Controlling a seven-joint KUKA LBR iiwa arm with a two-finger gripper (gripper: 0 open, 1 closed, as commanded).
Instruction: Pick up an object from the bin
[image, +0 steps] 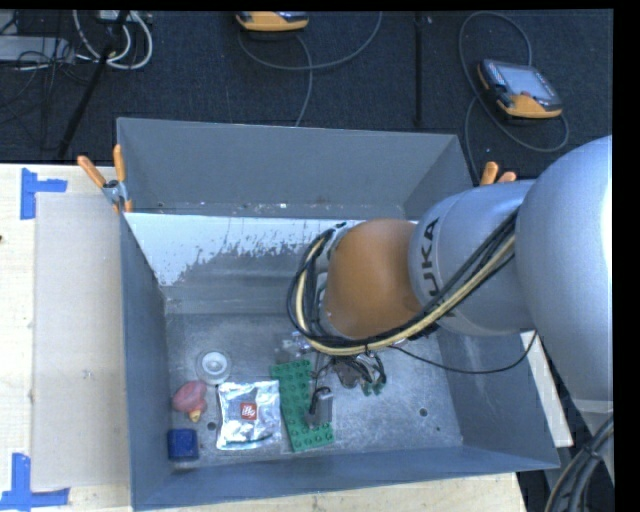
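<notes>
The gripper hangs low over a flat green studded plate lying near the middle of the bin, towards its near wall. I cannot tell whether it is spread or pinched. Just left of the plate lies a silver foil packet, with a pink lump, a blue block and a clear round cap beyond.

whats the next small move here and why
Probably ease the gripper straight down: it hangs right over the green plate, which lies flat on the bin floor. The foil packet lies close beside the plate, so sideways drift risks nudging it.
</notes>
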